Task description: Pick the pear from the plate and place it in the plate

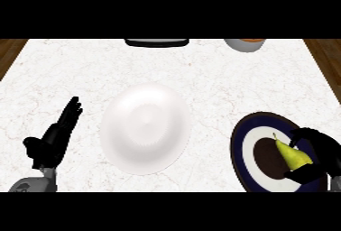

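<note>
A yellow-green pear lies on the dark blue and white plate at the right, stem pointing away from me. My right hand is curled round the pear, with fingers above it and the thumb below it. A plain white plate sits in the middle of the marble counter. My left hand rests at the lower left, fingers straight and pointing up, apart from the white plate.
At the counter's far edge stand a black-rimmed object and a grey bowl with something orange in it. Wooden floor shows past the counter's left and right sides.
</note>
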